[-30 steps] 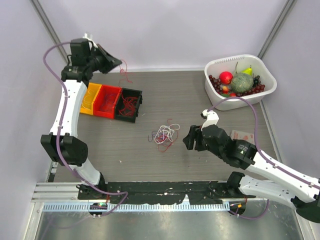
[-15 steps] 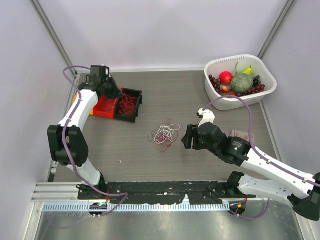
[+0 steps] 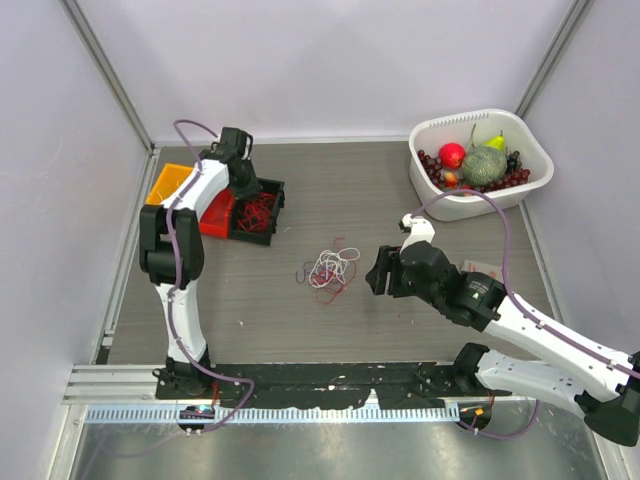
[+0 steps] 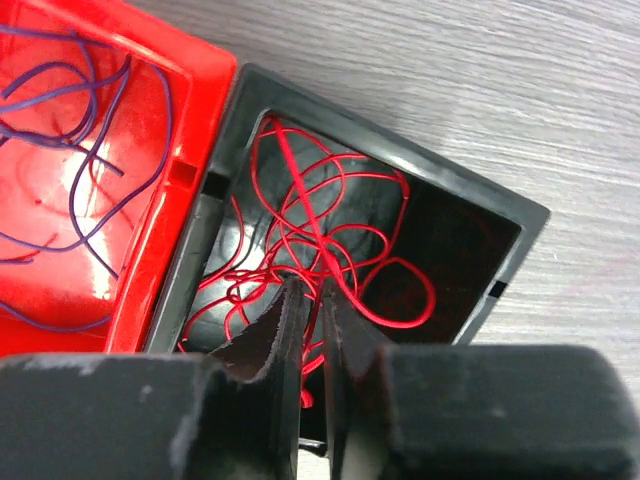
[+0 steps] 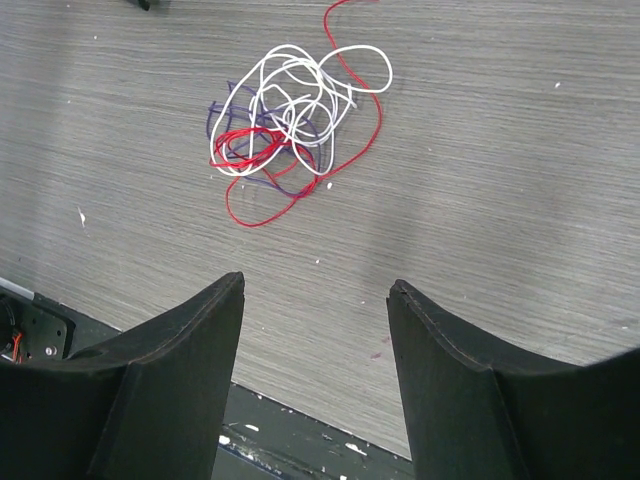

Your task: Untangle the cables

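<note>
cables (image 3: 330,268) (image 5: 290,120): loose knot mid-table (image 3: 420,190), between the two arms, well apart from the bins. White loops dominate, with red and a few dark purple strands mixed in. In the right wrist view the long axis runs diagonally, lower-left to upper-right. One red tail leaves the upper-right end and exits the top edge; a red loop bulges out at the lower-left. In the top view that red tail points toward the far side, and a dark hook sticks out on the left.

right gripper (image 3: 378,272) (image 5: 315,340): jaws wide apart, nothing in them. It hovers just right of the knot, fingers aimed at it, not touching.

left gripper (image 3: 247,188) (image 4: 312,285): tips down inside the black bin (image 3: 272,186) (image 4: 530,215), in among the red wires (image 4: 330,210). Jaws almost together, hairline slit only. One red strand runs right up to the tips; can't tell if it's pinched.

red bin (image 4: 205,75) sits against the black one, purple wires (image 4: 60,130) inside.
</note>
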